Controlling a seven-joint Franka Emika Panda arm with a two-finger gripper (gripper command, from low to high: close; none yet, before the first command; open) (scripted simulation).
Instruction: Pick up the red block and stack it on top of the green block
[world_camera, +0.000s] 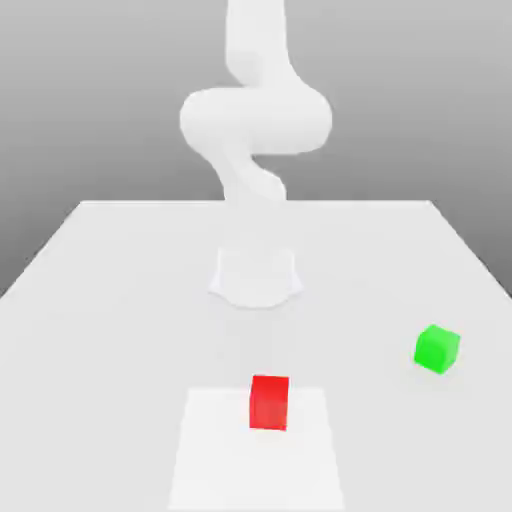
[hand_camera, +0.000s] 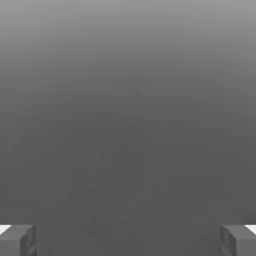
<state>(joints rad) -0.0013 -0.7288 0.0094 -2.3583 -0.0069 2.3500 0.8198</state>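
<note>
The red block (world_camera: 269, 402) rests on the white table (world_camera: 120, 300) near the front, about the middle. The green block (world_camera: 437, 349) sits apart from it, toward the exterior view's right and a little farther back. The white arm (world_camera: 255, 120) rises from its base (world_camera: 256, 276) behind the blocks and runs out of the picture at the top. In the hand view my gripper (hand_camera: 128, 240) is open: its two grey fingertips (hand_camera: 20, 239) stand far apart with nothing between them, against a plain grey background.
A paler square patch (world_camera: 255, 455) marks the table surface under and in front of the red block. The table's side edges slant inward toward the back.
</note>
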